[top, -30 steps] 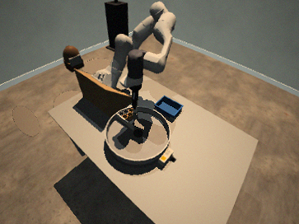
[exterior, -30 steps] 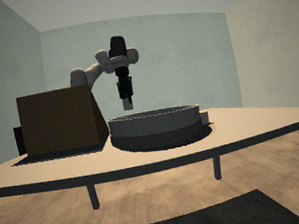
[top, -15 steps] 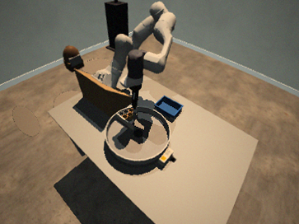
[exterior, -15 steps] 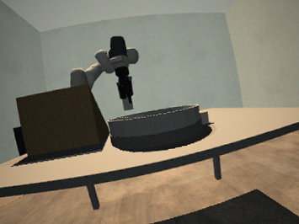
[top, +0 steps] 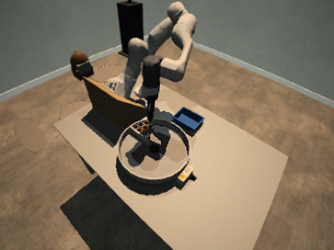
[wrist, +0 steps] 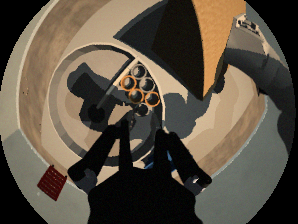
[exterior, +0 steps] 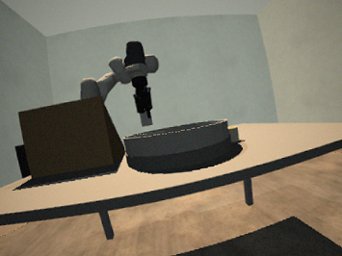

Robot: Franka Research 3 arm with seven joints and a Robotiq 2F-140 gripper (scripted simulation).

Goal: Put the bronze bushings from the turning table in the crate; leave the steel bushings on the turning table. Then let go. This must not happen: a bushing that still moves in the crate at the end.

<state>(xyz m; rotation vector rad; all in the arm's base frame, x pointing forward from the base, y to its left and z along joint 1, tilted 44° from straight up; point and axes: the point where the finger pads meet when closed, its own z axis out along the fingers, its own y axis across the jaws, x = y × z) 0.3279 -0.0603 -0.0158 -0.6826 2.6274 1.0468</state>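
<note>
Smooth, round-walled and pale, the turning table (top: pixel 119 149) (exterior: pixel 176 143) (wrist: pixel 50 102) holds ring-shaped bushings: three orange-toned bronze bushings (wrist: pixel 135 102) clustered among duller grey steel bushings (wrist: pixel 152 84). They lie below the jaws (top: pixel 150 119) (exterior: pixel 146 122), past their tips, which stand partly apart, gripping nothing.

Bronze bushings (top: pixel 140 129) (wrist: pixel 152 99), clustered with steel bushings (wrist: pixel 147 84)

Pale blue-green walls (top: pixel 275 36) (exterior: pixel 160 70) are seen, edged at the foot by a light skirting strip (top: pixel 285 74). The mottled brown floor (top: pixel 19 177) (exterior: pixel 180 228) is crossed by dark shadow. A beige-topped table (top: pixel 235 185) (exterior: pixel 273 138) is carried on dark legs (exterior: pixel 248 189), and a dark tall box (top: pixel 129 26) is stood near the wall.
</note>
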